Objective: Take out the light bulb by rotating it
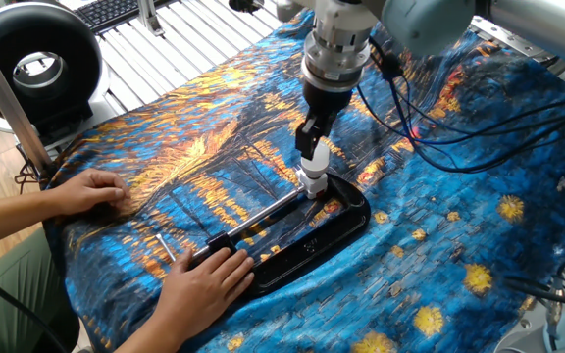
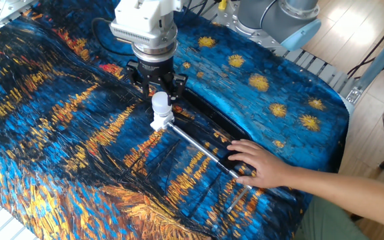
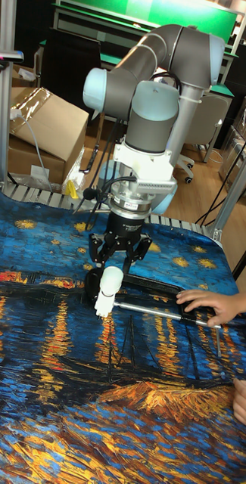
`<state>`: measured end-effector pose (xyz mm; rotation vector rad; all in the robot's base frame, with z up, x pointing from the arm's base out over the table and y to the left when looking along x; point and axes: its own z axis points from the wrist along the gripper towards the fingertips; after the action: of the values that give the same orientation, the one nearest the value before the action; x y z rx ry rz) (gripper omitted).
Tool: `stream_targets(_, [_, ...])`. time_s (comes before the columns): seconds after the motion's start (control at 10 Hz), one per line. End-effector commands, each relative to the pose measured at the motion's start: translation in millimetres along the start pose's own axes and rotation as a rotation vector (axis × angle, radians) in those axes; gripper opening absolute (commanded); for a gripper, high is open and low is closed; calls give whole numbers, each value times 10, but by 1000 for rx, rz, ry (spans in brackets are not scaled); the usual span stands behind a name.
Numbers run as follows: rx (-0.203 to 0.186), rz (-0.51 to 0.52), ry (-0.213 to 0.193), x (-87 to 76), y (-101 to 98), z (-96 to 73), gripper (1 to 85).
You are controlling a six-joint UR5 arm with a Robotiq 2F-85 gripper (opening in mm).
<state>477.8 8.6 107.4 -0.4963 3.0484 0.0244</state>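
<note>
The light bulb (image 1: 313,162) is small, white and frosted. It stands upright in a short white socket (image 1: 311,183) at the end of a metal rod (image 1: 263,216), in a black clamp (image 1: 346,224). My gripper (image 1: 312,145) comes straight down from above, its dark fingers shut on the bulb's rounded top. In the other fixed view the bulb (image 2: 159,103) shows below the gripper (image 2: 159,93), above the socket (image 2: 160,122). The tall fixed view shows the bulb (image 3: 107,282) under the gripper (image 3: 113,268).
A person's hand (image 1: 204,279) presses on the near end of the clamp, and the other hand (image 1: 91,188) rests on the blue and orange cloth. A metal pin (image 1: 168,248) crosses the end of the rod near the hands. Cables (image 1: 439,127) hang behind the arm. A black round device (image 1: 37,64) stands far left.
</note>
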Motion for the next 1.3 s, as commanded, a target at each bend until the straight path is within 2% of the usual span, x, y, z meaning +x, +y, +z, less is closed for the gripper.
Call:
stream_targets(0.0, [-4,23,10,23,9,0,577])
stream_targets(0.2, [-10,45,7,-50,92,96,580])
stream_targets(0.4, [-17,47,1,-73,126,108,580])
stream_targets(0.7, [-20,50,4,-77,123,126,577])
stream_targets(1.2, [-2,52,8,-45,43,155,550])
